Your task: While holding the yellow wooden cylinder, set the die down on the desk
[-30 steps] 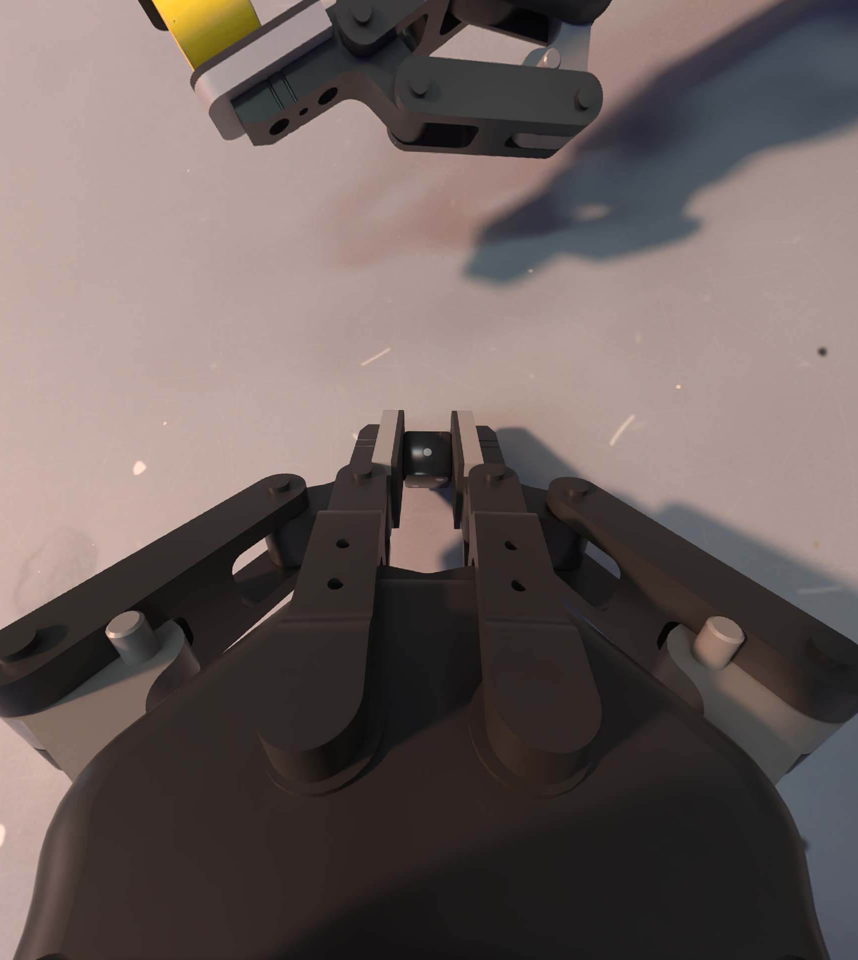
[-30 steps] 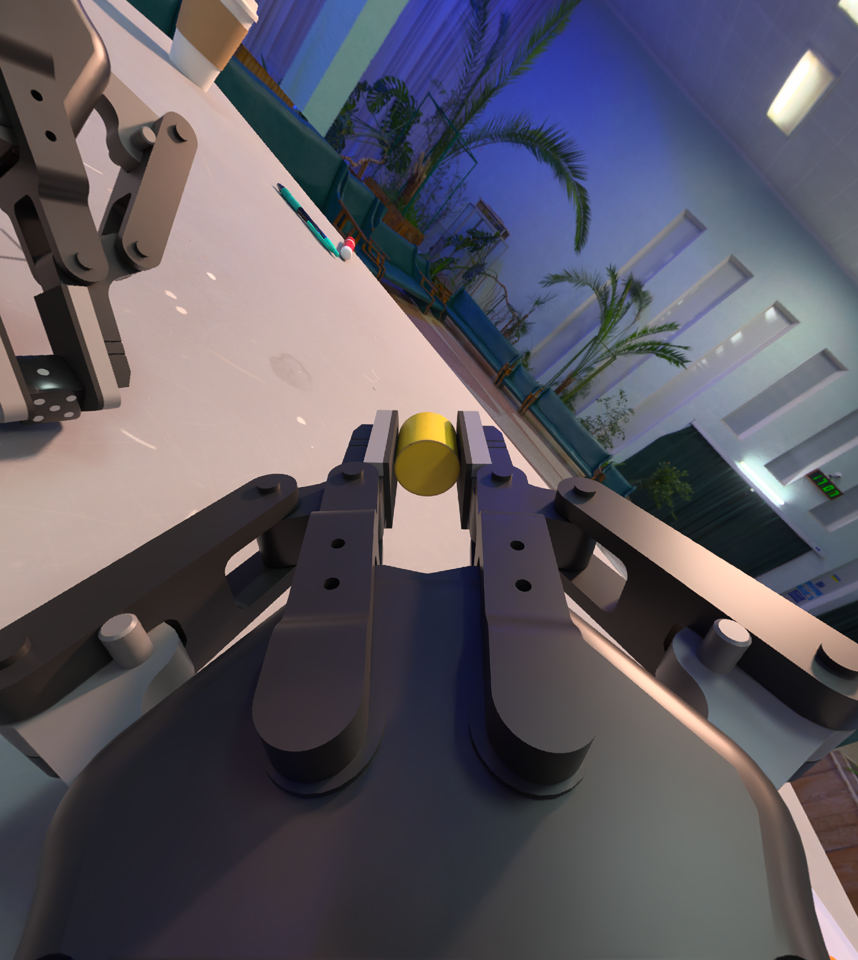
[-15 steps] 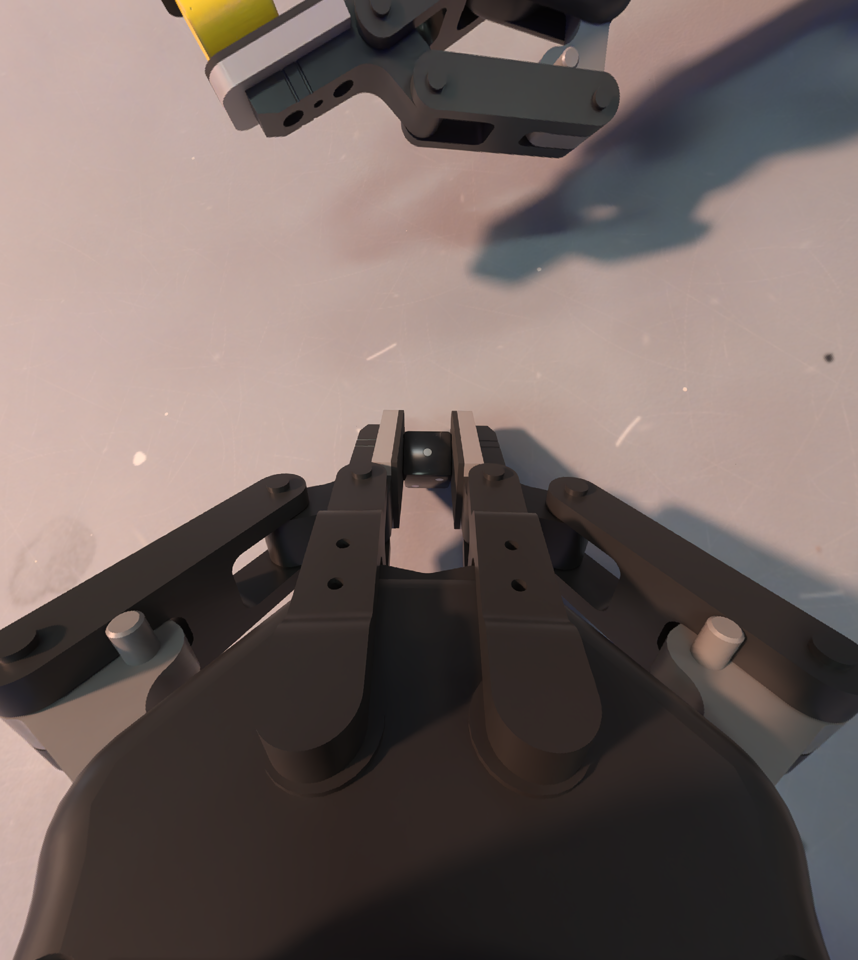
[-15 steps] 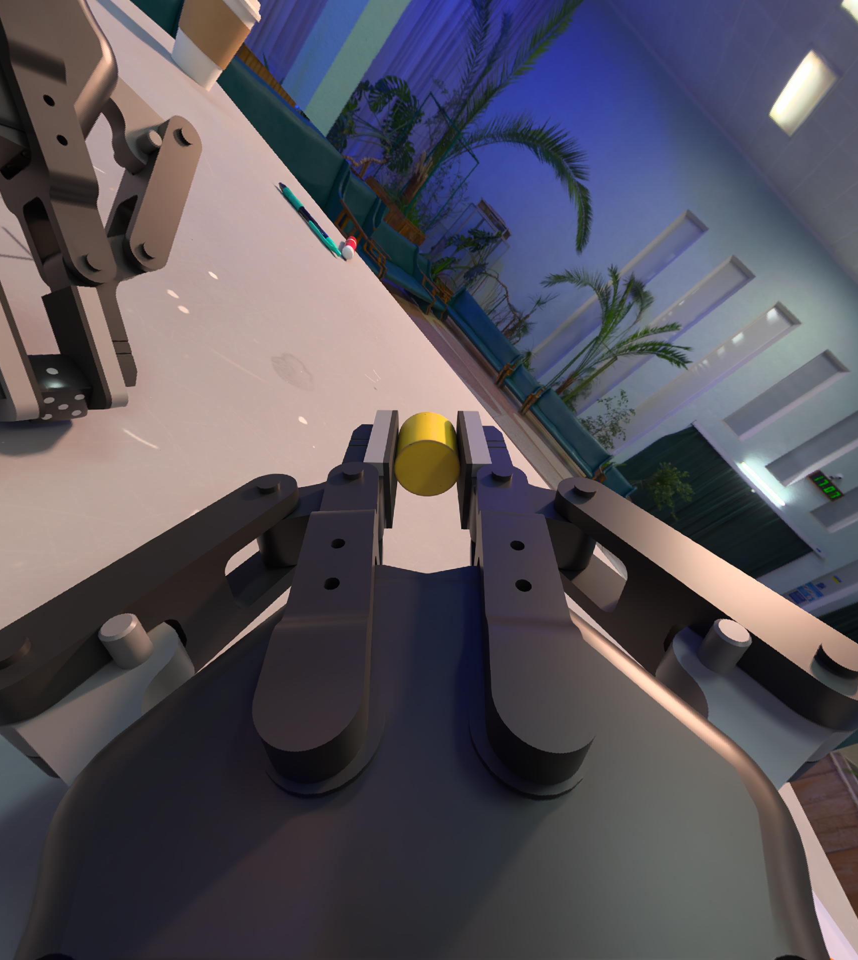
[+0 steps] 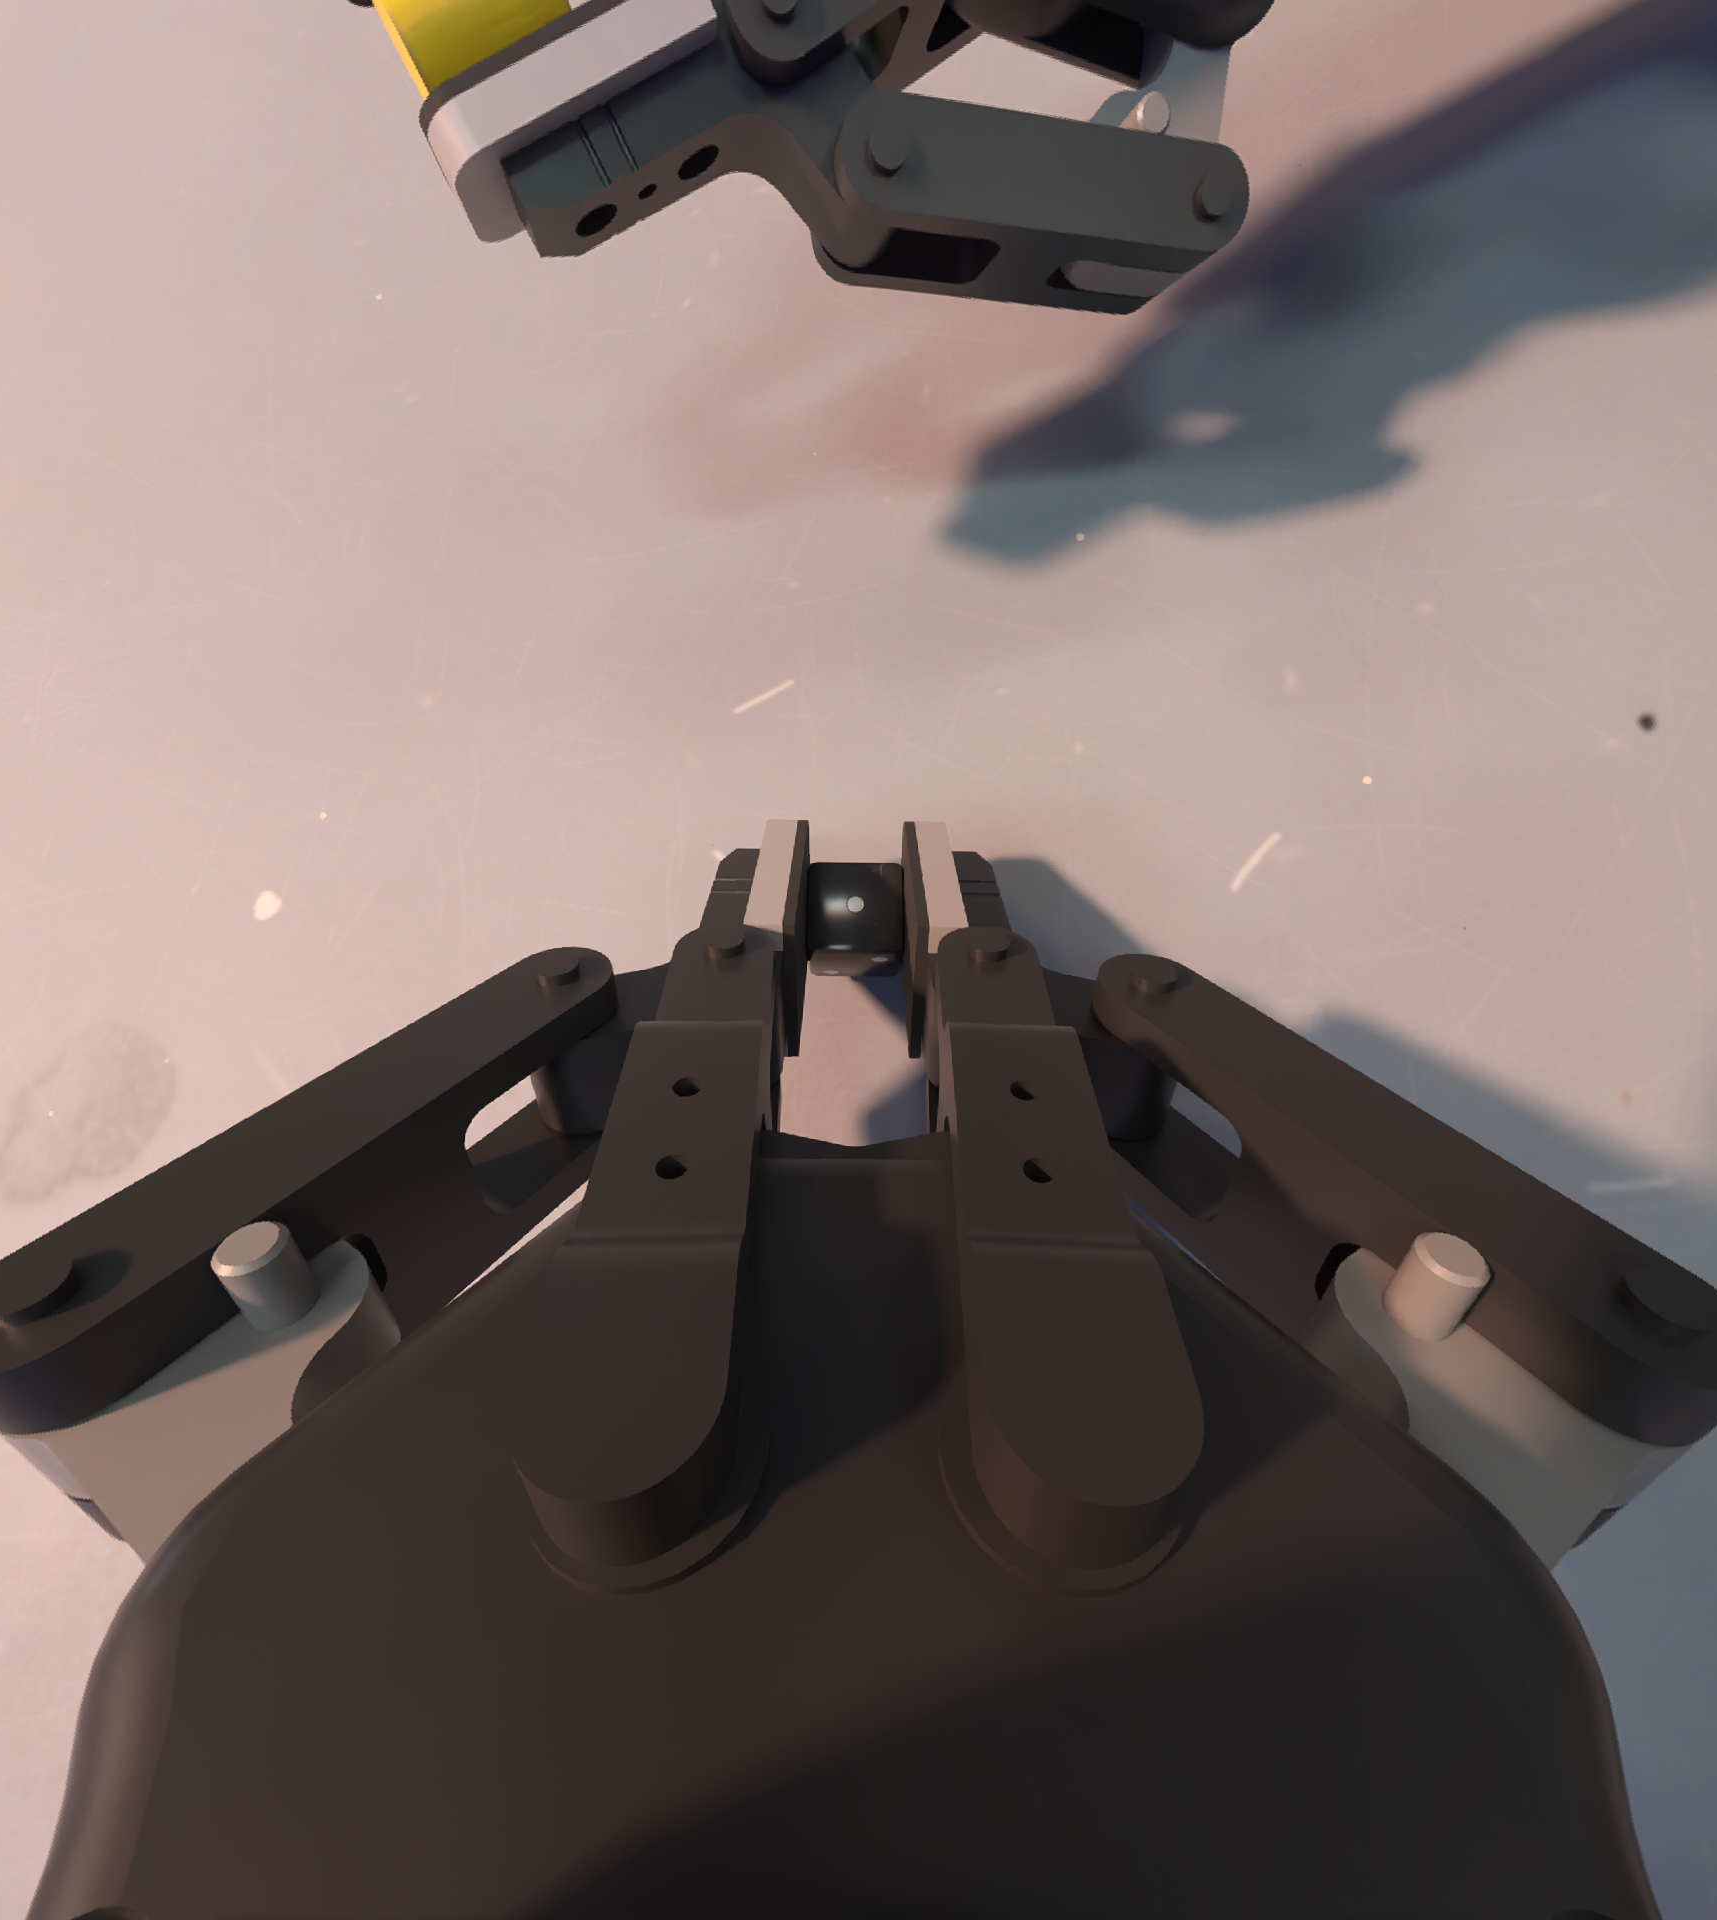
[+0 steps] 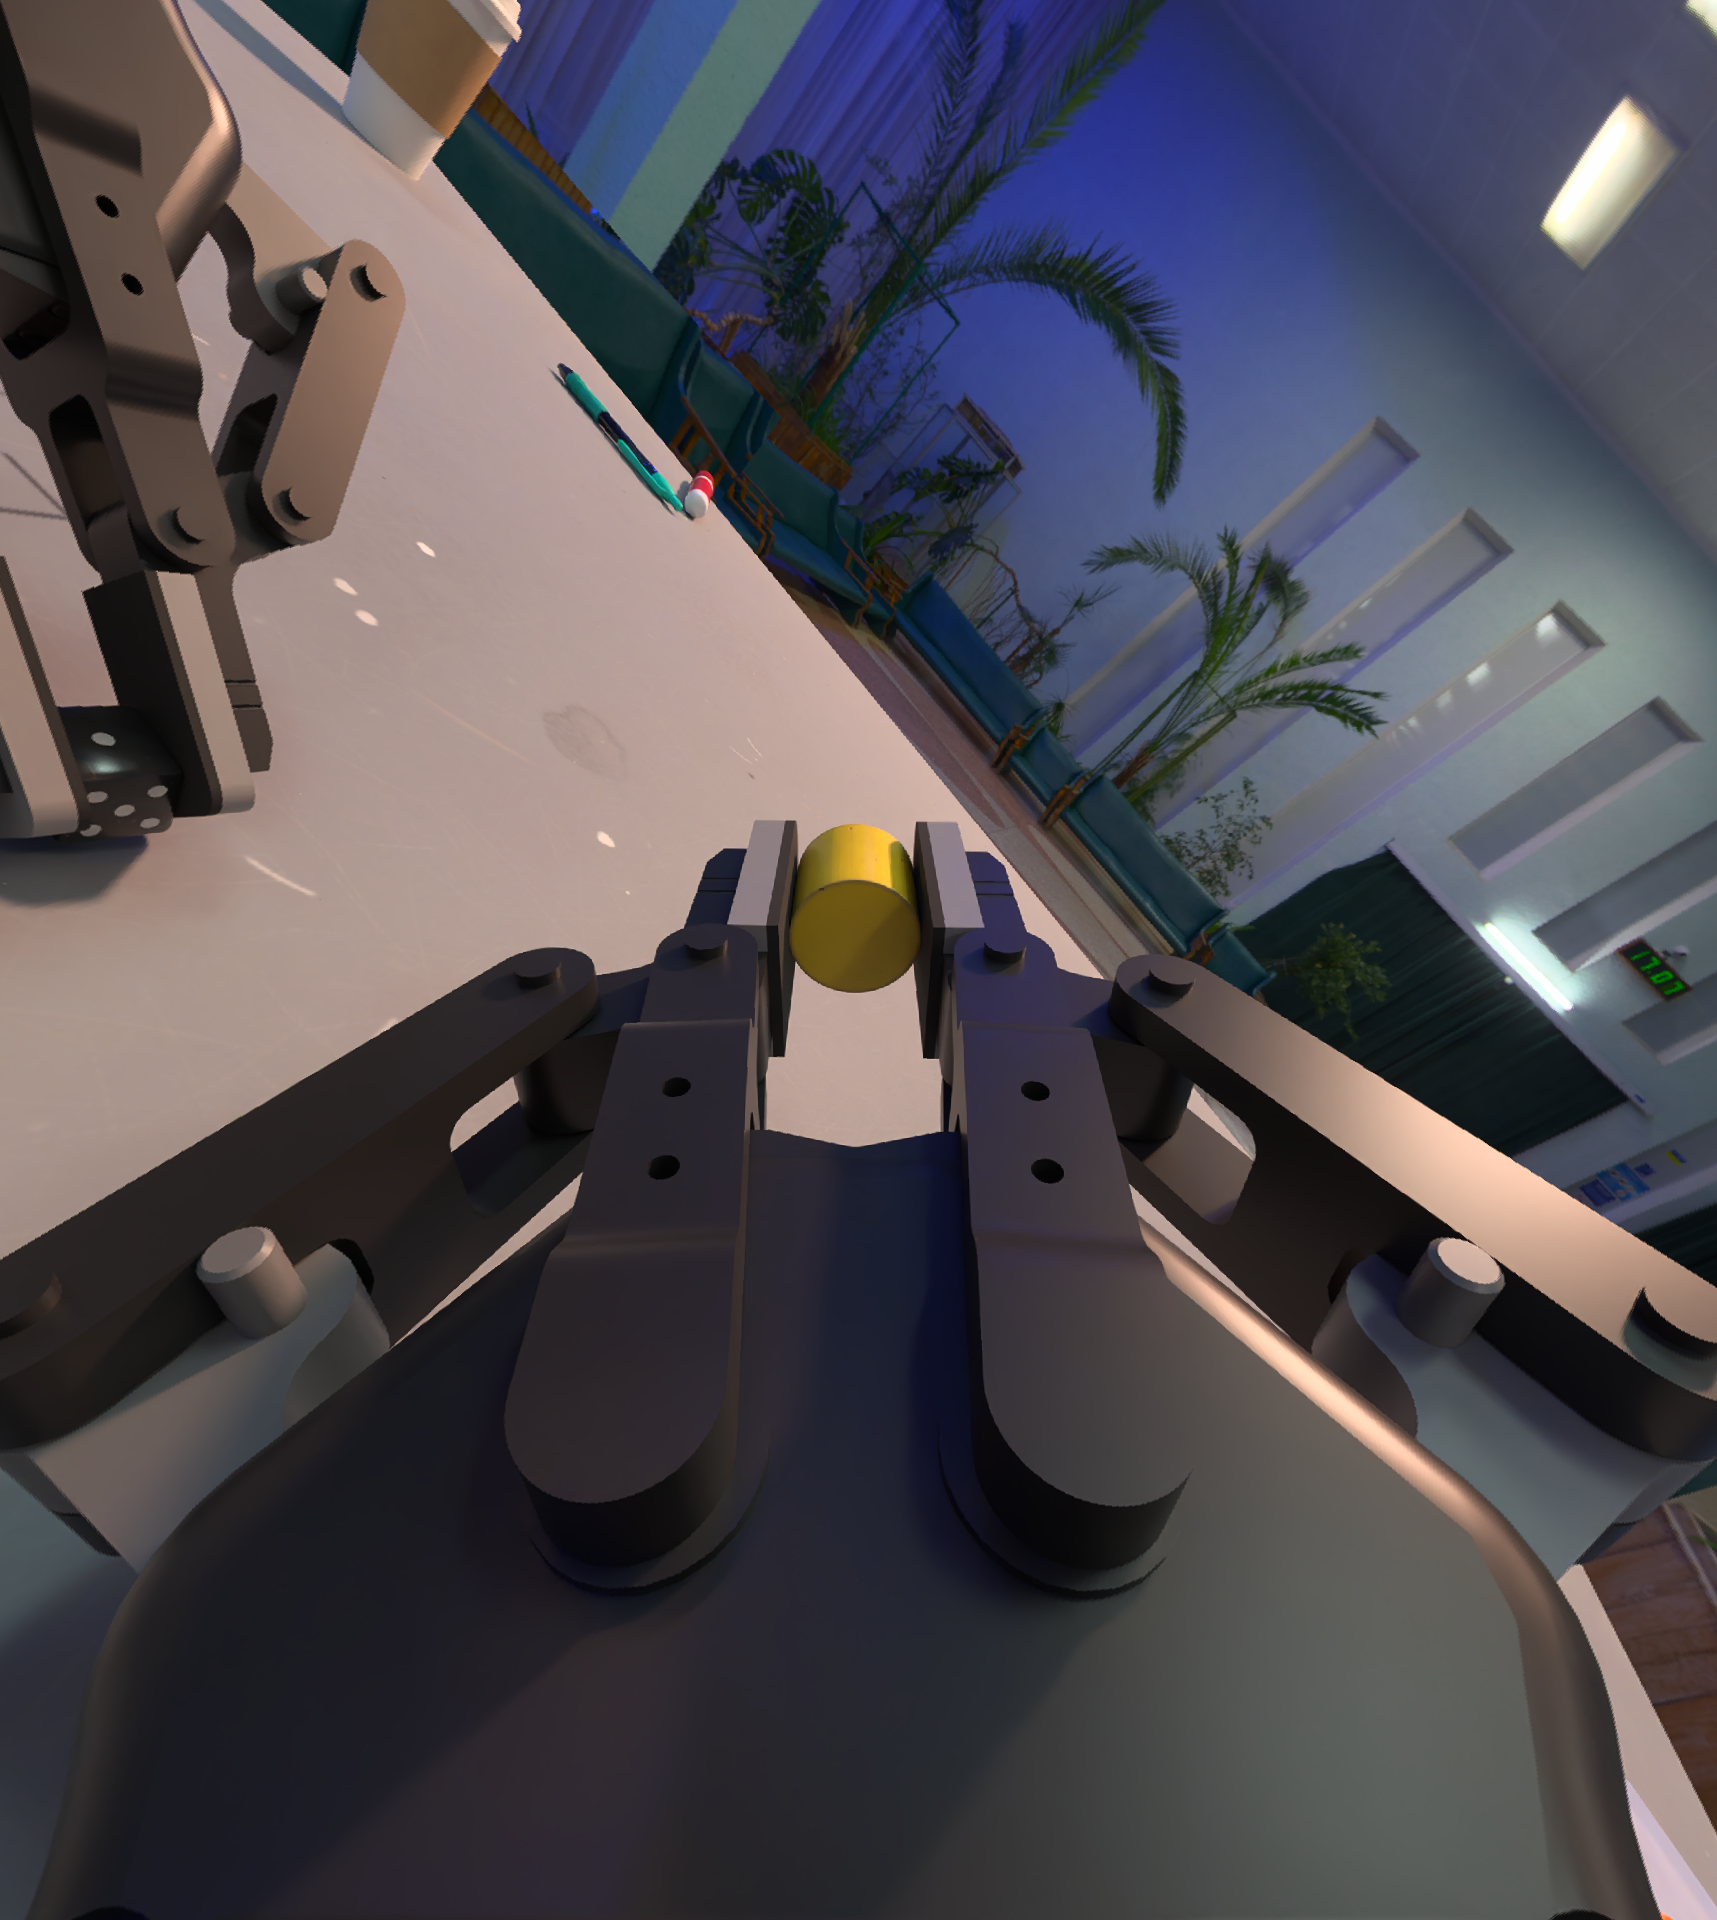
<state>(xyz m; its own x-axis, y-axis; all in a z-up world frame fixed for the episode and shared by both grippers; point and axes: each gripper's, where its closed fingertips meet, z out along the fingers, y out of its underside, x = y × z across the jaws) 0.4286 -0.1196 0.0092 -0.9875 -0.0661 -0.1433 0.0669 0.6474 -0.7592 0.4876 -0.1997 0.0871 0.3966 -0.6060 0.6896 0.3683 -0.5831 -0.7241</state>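
My left tool (image 5: 854, 868) has come down over the last second, and the black die (image 5: 852, 914) clamped between its pads now sits at or just above the table (image 5: 314, 520); contact is unclear. My right tool (image 6: 854, 868) stays closed on the yellow wooden cylinder (image 6: 854, 909), so releasing the die looks next.

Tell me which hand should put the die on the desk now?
Left. The left hand already grips the black die just above the desk; in the right wrist view it hangs close over its shadow. The right hand is occupied, clamping the yellow cylinder, which it must hold.
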